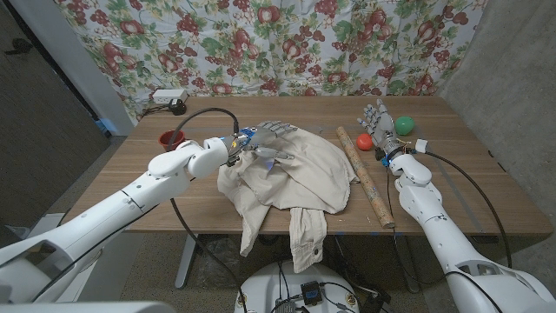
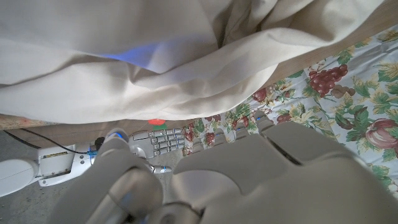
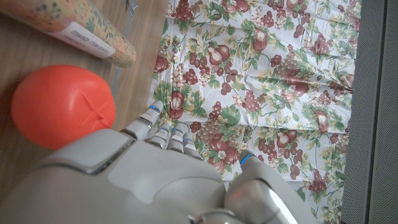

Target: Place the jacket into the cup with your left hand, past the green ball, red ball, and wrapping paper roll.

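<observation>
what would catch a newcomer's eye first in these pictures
The big cream jacket spread over the middle of the wooden table, one part hanging over the near edge, with the left hand reaching onto its far side. To the right lie a long paper roll, a red ball and a green ball beside the raised right hand. A red cup stands far left.

The left hand [image 2: 249, 180] reaches toward the cream jacket [image 2: 155, 56], a floral cloth [image 2: 348, 106] beyond it.
</observation>
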`<state>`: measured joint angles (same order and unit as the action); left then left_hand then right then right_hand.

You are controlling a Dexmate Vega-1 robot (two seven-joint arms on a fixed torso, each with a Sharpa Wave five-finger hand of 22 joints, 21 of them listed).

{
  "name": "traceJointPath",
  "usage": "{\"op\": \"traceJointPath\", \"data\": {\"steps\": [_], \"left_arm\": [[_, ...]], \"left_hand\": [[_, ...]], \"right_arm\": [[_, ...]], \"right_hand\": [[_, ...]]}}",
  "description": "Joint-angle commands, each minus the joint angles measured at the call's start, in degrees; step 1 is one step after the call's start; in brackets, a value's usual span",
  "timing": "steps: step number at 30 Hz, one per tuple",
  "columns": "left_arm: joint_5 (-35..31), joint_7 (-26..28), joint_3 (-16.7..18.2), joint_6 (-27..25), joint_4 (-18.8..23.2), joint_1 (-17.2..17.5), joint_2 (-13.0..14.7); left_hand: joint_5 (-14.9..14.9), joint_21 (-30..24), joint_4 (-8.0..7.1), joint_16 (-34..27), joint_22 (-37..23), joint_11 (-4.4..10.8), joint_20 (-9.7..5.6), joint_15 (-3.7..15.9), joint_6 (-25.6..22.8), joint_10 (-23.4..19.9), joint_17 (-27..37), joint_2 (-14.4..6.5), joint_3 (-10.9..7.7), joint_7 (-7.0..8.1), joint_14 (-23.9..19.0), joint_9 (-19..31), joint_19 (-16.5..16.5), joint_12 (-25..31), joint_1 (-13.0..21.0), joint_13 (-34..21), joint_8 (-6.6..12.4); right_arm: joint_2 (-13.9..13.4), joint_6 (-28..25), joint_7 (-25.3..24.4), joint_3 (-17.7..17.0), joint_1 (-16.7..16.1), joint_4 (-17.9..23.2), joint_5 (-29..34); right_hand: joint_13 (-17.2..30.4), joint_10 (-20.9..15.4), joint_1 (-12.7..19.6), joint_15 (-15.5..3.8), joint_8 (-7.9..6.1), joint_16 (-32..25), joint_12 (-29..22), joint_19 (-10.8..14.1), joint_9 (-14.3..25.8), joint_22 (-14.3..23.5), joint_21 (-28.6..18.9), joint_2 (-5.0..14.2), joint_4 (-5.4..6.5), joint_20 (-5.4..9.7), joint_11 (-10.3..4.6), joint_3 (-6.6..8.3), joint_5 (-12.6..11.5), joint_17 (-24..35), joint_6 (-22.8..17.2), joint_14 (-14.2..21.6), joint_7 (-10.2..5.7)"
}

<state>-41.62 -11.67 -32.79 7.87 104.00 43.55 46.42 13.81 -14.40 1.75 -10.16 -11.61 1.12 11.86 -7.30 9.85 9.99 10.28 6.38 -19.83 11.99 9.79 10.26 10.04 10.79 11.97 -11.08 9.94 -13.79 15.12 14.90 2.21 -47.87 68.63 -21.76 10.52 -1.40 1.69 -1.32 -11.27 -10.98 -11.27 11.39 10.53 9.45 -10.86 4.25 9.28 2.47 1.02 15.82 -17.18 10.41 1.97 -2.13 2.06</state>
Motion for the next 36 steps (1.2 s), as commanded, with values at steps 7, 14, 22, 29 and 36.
{"op": "traceJointPath", "data": {"steps": [7,14,22,29,36], "left_arm": [[0.55,-0.11,-0.55,0.45,-1.12,-0.09,-0.01],[1.09,-1.14,-1.09,0.42,-2.03,-0.14,0.00],[1.86,-2.44,-1.46,0.12,-2.63,-0.35,0.02],[2.27,-1.60,-1.45,0.82,-3.10,-0.27,0.08],[2.14,-1.82,-1.94,0.95,-3.53,-0.38,-0.09]], "left_hand": [[0.92,0.18,0.66,-0.10,-0.11,-0.24,0.69,-0.17,19.12,17.01,0.20,0.48,0.46,0.28,12.09,0.32,1.41,-0.14,1.01,-0.25,0.36],[1.26,0.37,0.72,0.00,-0.14,-0.60,0.70,-0.27,20.09,18.67,0.25,0.75,0.92,0.06,13.06,0.33,1.62,-0.36,1.13,-0.25,0.25],[1.68,0.65,0.60,0.05,-0.16,-0.39,0.70,-0.36,21.55,20.79,0.33,0.88,1.50,-0.06,14.26,0.34,2.03,-0.54,1.04,-0.23,0.07],[1.89,0.79,0.52,0.06,-0.18,-0.68,0.70,-0.47,22.02,21.31,0.36,0.87,1.75,-0.29,14.81,0.34,2.27,-0.42,0.99,-0.23,0.12],[2.03,0.90,0.43,-0.06,-0.19,-0.68,0.69,-0.51,22.13,21.37,0.38,0.81,1.91,-0.29,14.87,0.34,2.46,-0.25,0.94,-0.22,0.22]], "right_arm": [[0.16,0.14,-0.07,0.27,0.46,-0.74,0.16],[0.30,0.11,-0.33,0.41,0.59,-0.87,0.31],[0.45,-0.09,-0.58,0.49,0.56,-0.66,0.28],[0.46,-0.28,-0.80,0.58,0.47,-0.49,0.40],[0.44,0.07,-0.70,0.71,0.49,-0.67,0.57]], "right_hand": [[0.18,-0.29,0.29,0.43,0.11,0.00,0.22,0.49,0.30,0.34,-0.22,3.07,-0.23,0.43,0.04,-0.19,-0.26,0.19,-0.36,0.04,0.18],[0.18,-0.28,0.30,0.42,0.11,0.03,0.23,0.46,0.30,0.34,-0.21,3.06,-0.24,0.37,0.02,-0.19,-0.26,0.20,-0.35,-0.01,0.12],[0.18,-0.31,0.31,0.42,0.11,0.02,0.22,0.46,0.30,0.34,-0.20,3.05,-0.24,0.36,0.07,-0.20,-0.26,0.20,-0.36,0.03,0.12],[0.18,-0.27,0.33,0.42,0.11,0.01,0.24,0.48,0.30,0.34,-0.21,3.04,-0.26,0.33,0.04,-0.21,-0.27,0.20,-0.38,0.06,0.21],[0.18,-0.29,0.36,0.43,0.11,0.04,0.23,0.46,0.30,0.34,-0.20,3.03,-0.28,0.33,0.02,-0.21,-0.27,0.20,-0.37,0.02,0.17]]}}
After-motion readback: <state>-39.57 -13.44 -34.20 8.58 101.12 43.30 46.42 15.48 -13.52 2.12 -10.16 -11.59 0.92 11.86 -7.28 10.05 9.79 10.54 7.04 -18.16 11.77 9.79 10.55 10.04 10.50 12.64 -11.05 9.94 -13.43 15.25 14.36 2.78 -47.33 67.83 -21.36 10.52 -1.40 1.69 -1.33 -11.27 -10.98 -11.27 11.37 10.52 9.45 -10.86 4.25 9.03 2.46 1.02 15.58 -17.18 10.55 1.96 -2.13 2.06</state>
